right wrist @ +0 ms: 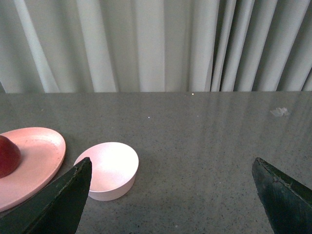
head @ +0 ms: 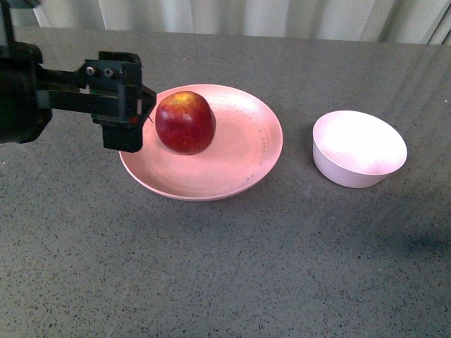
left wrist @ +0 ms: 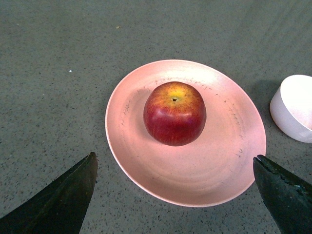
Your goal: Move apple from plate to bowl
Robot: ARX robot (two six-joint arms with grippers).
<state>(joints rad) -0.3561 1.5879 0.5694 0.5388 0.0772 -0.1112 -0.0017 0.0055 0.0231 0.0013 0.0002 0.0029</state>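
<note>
The dark-red apple (head: 185, 122) with a yellow patch at its stem sits on the wide pink plate (head: 246, 162), left of the plate's middle. My left gripper (head: 134, 116) hangs open just left of the apple, over the plate's left rim, nothing between its fingers. In the left wrist view the apple (left wrist: 174, 120) lies on the plate (left wrist: 214, 165) beyond the spread fingertips (left wrist: 73, 195). The small pale bowl (head: 358, 148) stands empty to the right of the plate. My right gripper (right wrist: 173, 195) is open, the bowl (right wrist: 109, 170) ahead of it and the plate (right wrist: 34, 156) to the bowl's left.
The dark grey speckled table (head: 225, 282) stretches bare around plate and bowl. Pale curtains (right wrist: 156, 44) hang behind the table's far edge. A small whitish scrap (right wrist: 279, 111) lies on the table far off in the right wrist view.
</note>
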